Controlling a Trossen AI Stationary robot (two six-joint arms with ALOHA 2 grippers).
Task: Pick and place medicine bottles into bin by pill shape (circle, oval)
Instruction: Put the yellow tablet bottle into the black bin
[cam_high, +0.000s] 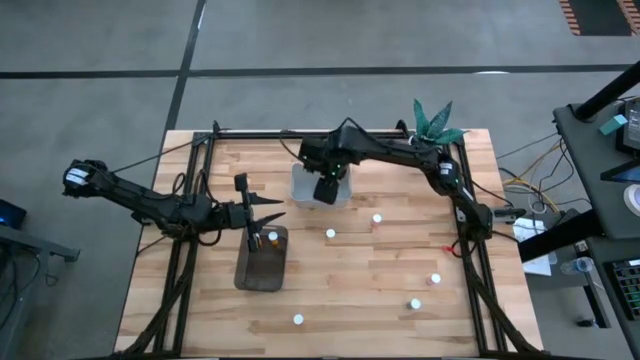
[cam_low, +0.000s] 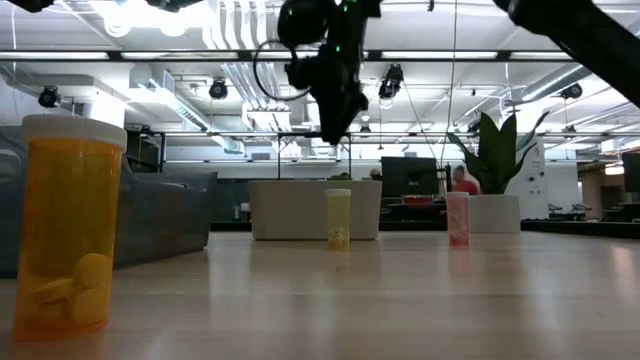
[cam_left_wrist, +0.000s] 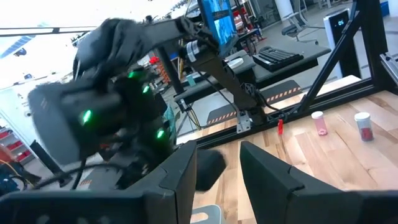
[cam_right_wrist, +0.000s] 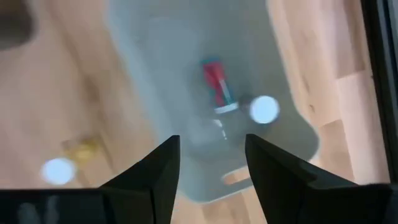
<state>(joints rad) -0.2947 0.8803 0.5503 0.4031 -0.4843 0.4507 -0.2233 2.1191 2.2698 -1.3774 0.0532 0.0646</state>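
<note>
On your left, the left tool (cam_high: 262, 213) is held well above the dark bin (cam_high: 262, 258) near the surface's left-middle, its arm stretched in from the left edge; in its wrist view the fingers stand apart with nothing between them. A white-capped bottle (cam_high: 272, 237) sits at the dark bin's far end, right under that tool. Moving right, the right tool (cam_high: 327, 190) hovers over the clear bin (cam_high: 300, 185) by the far edge, its arm folded back in from the right side and pointing straight down. Its fingers (cam_right_wrist: 155, 168) are parted and empty, and below them a red bottle (cam_right_wrist: 217, 84) lies on its side in the clear bin beside a white cap (cam_right_wrist: 265, 109). The nearest loose medicine bottles (cam_high: 330, 233) stand upright on the open surface, just toward the near edge and to the right of the right tool, so that arm looks the closer one for the next pick; others dot the near-right corner.
</note>
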